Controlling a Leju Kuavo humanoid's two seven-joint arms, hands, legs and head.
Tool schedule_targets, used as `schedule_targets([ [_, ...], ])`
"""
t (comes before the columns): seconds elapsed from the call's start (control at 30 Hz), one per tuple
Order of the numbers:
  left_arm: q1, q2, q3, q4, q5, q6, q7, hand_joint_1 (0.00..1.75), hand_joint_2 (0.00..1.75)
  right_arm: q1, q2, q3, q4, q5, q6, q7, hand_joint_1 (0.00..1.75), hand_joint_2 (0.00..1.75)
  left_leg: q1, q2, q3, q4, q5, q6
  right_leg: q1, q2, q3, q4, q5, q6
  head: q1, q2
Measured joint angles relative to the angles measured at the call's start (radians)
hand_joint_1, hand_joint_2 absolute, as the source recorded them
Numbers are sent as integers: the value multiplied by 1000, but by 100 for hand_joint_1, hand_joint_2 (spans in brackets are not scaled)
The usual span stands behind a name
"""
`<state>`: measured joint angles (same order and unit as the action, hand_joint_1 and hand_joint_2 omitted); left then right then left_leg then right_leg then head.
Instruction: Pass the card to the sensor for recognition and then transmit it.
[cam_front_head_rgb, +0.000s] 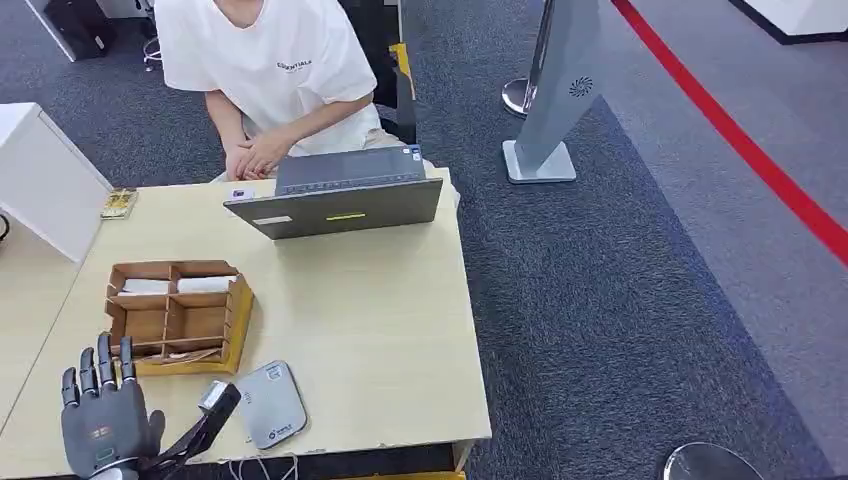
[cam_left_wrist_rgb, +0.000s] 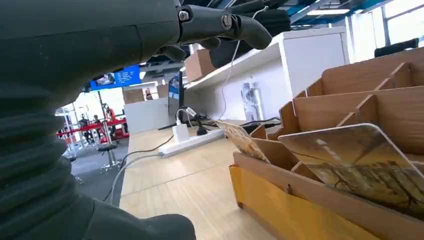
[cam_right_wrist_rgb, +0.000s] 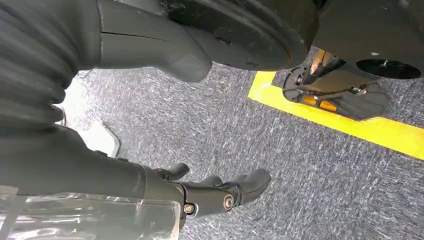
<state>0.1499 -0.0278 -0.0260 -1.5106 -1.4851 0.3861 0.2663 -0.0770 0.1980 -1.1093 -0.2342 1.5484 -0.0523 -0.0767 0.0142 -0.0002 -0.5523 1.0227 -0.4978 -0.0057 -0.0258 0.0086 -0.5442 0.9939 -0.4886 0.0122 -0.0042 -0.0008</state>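
Two hands, both empty: your left hand (cam_front_head_rgb: 100, 420) hovered with fingers spread at the table's (cam_front_head_rgb: 400, 330) near-left corner, beside the wooden organizer (cam_front_head_rgb: 180, 315) and the sensor (cam_front_head_rgb: 270, 403). Its wrist view showed a card (cam_left_wrist_rgb: 365, 162) leaning in the organizer. Your right hand (cam_right_wrist_rgb: 215, 192) hung above carpet, fingers loosely apart.

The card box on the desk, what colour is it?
Brown, with a yellow front side; the card box shows best in the head view.

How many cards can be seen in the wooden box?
2 in the left wrist view: one card leans in the near slot of the wooden box, another card stands further along. More may be hidden.
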Motion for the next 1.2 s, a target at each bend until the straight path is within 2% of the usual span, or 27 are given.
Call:
schedule_targets([
  [0.2,-47,20,-52,57,0,34,42,0,175,0,0,18,0,0,3,-4,0,175,0,0,0,0,0,0,0,0,0,0,0,0,0,0],
  [0.43,-106,29,-115,139,0,53,61,0,175,-3,0,34,1,0,-1,5,0,175,0,0,0,0,0,0,0,0,0,0,0,0,0,0],
  [1.2,-156,50,-122,233,0,73,69,0,175,-2,0,77,1,0,8,3,0,175,0,0,0,0,0,0,0,0,0,0,0,0,0,0],
])
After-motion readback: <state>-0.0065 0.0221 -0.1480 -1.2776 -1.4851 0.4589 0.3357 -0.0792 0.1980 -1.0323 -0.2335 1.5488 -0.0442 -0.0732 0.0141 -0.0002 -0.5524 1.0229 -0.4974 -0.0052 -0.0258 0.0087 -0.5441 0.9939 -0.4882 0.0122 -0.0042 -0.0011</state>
